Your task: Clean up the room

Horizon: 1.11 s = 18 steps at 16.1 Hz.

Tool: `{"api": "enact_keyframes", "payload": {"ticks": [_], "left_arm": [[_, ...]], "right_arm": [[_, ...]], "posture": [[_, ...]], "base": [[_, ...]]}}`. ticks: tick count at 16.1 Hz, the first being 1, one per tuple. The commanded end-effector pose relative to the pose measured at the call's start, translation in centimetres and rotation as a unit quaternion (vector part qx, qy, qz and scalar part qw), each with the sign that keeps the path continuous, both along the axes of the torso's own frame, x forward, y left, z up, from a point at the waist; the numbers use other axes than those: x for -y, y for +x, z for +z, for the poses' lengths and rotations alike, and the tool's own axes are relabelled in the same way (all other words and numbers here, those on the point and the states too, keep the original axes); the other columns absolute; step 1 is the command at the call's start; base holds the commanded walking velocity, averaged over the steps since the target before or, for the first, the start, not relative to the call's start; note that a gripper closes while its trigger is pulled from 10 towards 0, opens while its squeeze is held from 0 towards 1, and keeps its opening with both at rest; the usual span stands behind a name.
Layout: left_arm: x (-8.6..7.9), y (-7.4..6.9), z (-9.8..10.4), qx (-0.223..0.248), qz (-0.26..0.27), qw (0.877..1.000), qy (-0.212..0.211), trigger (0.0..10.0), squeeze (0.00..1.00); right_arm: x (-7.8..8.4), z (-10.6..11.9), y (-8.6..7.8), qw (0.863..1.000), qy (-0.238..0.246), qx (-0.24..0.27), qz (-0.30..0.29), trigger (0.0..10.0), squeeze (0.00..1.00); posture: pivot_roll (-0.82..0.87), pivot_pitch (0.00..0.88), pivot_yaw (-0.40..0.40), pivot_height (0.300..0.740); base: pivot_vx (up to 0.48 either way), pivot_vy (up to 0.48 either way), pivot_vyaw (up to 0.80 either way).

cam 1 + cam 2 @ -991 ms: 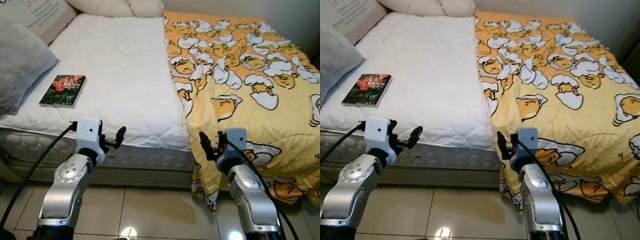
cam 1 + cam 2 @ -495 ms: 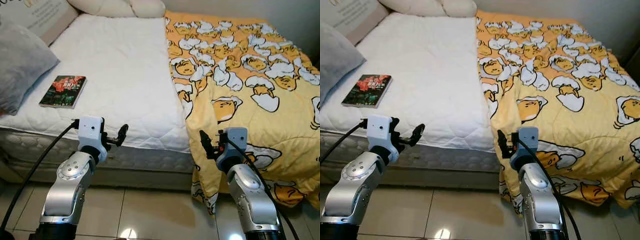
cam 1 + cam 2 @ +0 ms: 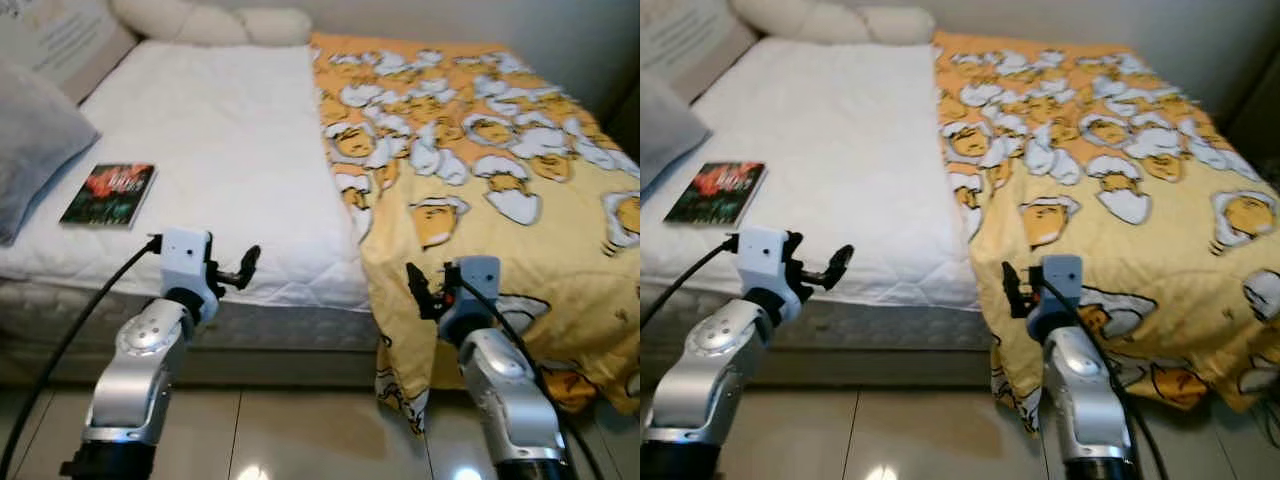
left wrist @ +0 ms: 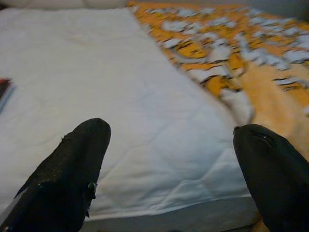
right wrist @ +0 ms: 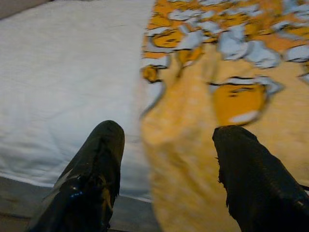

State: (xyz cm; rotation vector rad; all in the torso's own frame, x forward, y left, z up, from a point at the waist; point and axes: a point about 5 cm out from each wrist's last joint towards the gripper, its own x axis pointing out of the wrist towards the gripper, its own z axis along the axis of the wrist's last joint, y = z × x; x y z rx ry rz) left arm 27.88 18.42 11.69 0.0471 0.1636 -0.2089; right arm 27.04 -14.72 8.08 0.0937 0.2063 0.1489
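A yellow blanket (image 3: pixel 480 150) printed with egg cartoons covers the bed's right half and hangs over its front edge. The left half is bare white mattress (image 3: pixel 220 130), with a dark book (image 3: pixel 108 194) lying flat near its left side. My left gripper (image 3: pixel 245 268) hovers open in front of the mattress's front edge, with nothing between its fingers (image 4: pixel 82 145). My right gripper (image 3: pixel 415 290) is open just before the blanket's hanging edge (image 5: pixel 178 145), near where it meets the mattress, and holds nothing.
A grey pillow (image 3: pixel 30 140) leans at the bed's left edge. Cream pillows (image 3: pixel 200 20) lie along the head of the bed. Shiny tiled floor (image 3: pixel 300 430) runs between me and the bed frame.
The whole picture has shifted slightly and blurred, so the camera moved. Both arms have moved a little before the bed, and the book and blanket lie as before.
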Motion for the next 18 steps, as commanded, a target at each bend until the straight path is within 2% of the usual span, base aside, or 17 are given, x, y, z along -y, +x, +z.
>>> {"api": "enact_keyframes", "payload": {"ticks": [1, 18], "left_arm": [[-0.01, 0.02, 0.02, 0.0, 0.0, 1.0, 0.001, 10.0, 0.26], [0.29, 0.33, 0.1, 0.004, -0.008, 1.0, 0.003, 10.0, 0.26]], "right_arm": [[-0.25, 0.06, 0.28, 1.0, 0.0, 0.002, 0.003, 10.0, 0.0], [-0.26, 0.07, 0.78, 1.0, -0.004, 0.012, 0.01, 10.0, 0.0]], "posture": [[0.03, 0.0, -0.035, 0.74], [0.03, 0.0, -0.03, 0.74]], "base": [[0.307, 0.0, 0.0], [0.306, 0.0, 0.0]]}}
